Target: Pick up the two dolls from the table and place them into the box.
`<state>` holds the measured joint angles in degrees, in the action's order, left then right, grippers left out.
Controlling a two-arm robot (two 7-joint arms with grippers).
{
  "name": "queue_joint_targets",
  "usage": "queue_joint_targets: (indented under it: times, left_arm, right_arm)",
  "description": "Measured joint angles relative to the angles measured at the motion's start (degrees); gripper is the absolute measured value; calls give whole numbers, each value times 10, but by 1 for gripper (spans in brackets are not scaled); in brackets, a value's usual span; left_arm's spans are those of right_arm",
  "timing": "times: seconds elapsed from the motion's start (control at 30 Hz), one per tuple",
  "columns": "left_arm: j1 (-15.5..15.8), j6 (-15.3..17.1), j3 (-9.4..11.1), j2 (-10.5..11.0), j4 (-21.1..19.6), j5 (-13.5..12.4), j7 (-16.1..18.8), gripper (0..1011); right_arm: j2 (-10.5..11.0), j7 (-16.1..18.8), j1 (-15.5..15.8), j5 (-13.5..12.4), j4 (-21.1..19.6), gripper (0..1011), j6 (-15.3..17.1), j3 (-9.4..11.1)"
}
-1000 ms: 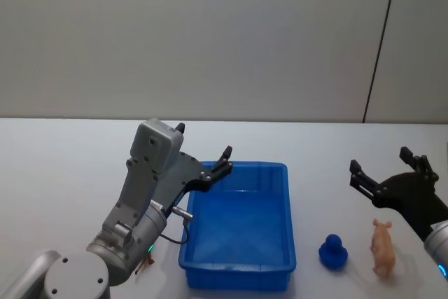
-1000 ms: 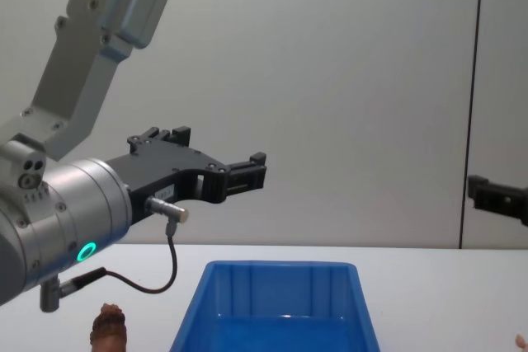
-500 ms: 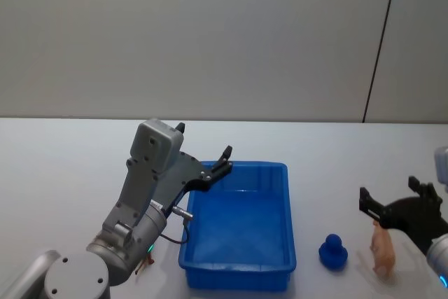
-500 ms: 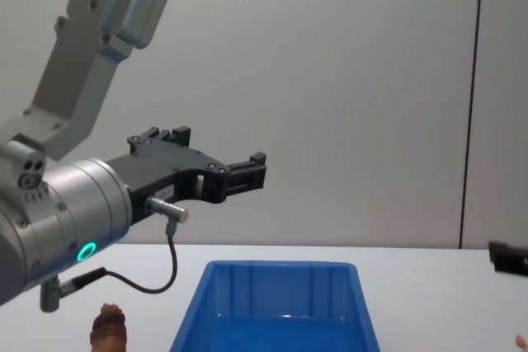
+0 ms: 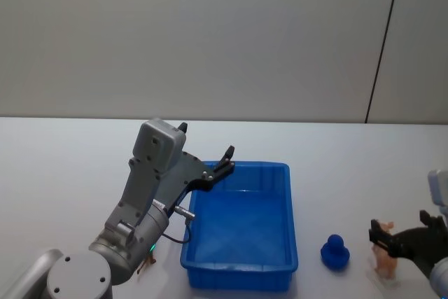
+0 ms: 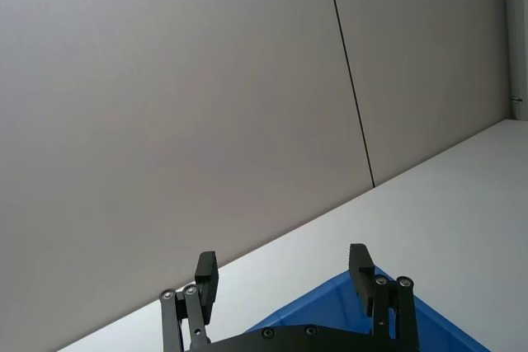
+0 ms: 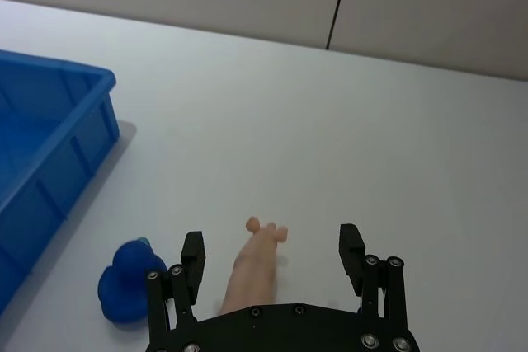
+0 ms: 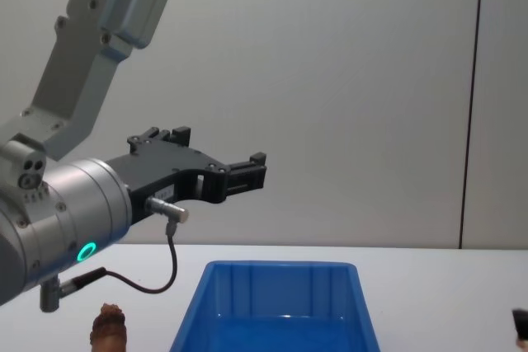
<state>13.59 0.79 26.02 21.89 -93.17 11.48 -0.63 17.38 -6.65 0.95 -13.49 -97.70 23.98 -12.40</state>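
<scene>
On the table (image 5: pixel 63 173), the box (image 5: pixel 238 276) is overhung by the raised left gripper (image 5: pixel 206 139), jaws spread and empty. The right gripper (image 7: pixel 272 241) is held low, jaws parted astride the pink doll (image 7: pixel 252 265). The reddish-brown doll (image 8: pixel 108 329) is seen cut off left of the box.

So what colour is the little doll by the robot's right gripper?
The doll is pale flesh-pink; the right wrist view shows it best.
</scene>
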Motion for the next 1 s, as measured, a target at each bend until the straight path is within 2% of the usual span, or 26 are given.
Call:
queue_joint_targets:
  times: [0.3, 0.63, 1.0]
  left_arm:
    - [0, 0, 0, 0, 0, 0, 0, 1002]
    - [0, 0, 0, 0, 0, 0, 0, 1002]
    - [0, 0, 0, 0, 0, 0, 0, 1002]
  right_arm:
    - [-9, -12, 6, -2, 8, 1001, 28, -2]
    - [-20, -10, 4, -3, 29, 994, 33, -6]
    - [-32, -4, 0, -4, 54, 692, 29, -8]
